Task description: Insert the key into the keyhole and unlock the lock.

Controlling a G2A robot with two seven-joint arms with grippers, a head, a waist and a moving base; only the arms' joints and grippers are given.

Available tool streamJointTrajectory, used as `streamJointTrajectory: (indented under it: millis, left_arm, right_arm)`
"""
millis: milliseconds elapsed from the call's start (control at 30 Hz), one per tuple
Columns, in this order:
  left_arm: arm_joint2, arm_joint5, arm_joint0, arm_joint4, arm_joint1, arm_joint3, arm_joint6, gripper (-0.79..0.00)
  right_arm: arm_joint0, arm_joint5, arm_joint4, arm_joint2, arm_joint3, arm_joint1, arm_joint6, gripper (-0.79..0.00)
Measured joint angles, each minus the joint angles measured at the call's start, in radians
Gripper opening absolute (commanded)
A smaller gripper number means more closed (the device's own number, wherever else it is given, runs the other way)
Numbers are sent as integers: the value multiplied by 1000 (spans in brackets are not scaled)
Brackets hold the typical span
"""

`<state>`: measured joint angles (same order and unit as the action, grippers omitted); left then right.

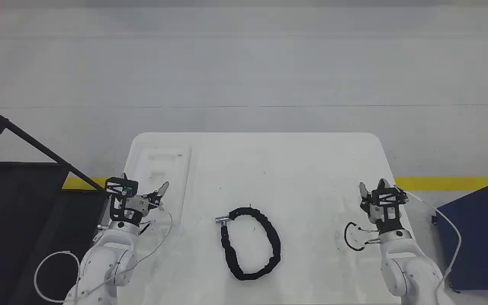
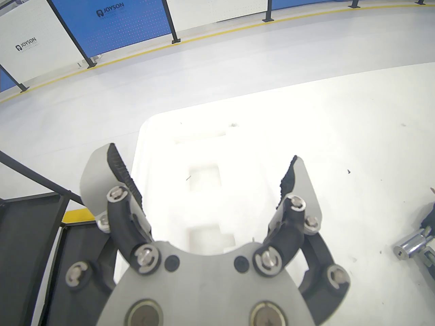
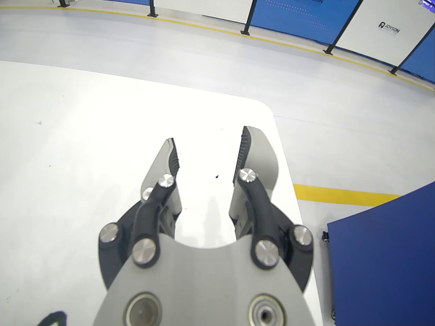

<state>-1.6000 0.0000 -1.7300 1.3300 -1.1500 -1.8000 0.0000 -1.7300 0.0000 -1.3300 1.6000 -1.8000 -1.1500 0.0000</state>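
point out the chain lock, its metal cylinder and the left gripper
chain lock (image 1: 276,245): top view, black sleeve.
metal cylinder (image 2: 409,247): left wrist view, silver end.
left gripper (image 2: 204,153): left wrist view, midway between fingertips.

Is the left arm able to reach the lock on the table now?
Probably yes: the left end effector is open, and only bare table lies between it and the lock.

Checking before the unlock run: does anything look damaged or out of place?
One pad of the left gripper looks ragged along its edge, unlike the evenly ridged pad opposite. The chain lock lies looped on the table; nothing else stands out.
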Motion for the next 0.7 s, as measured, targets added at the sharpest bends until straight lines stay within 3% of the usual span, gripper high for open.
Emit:
streamJointTrajectory:
  millis: [167, 333, 467, 700]
  left_arm:
    - [-9, -20, 0, 9, 1, -26, -16, 0]
    - [-73, -39, -42, 156, 12, -149, -50, 0]
    - [-113, -26, -67, 243, 15, -251, -150, 0]
    - [-166, -116, -141, 345, 21, -396, -204, 0]
  right_arm:
    - [0, 0, 0, 0, 0, 0, 0, 0]
    - [0, 0, 0, 0, 0, 0, 0, 0]
    - [0, 0, 0, 0, 0, 0, 0, 0]
    - [0, 0, 0, 0, 0, 0, 0, 0]
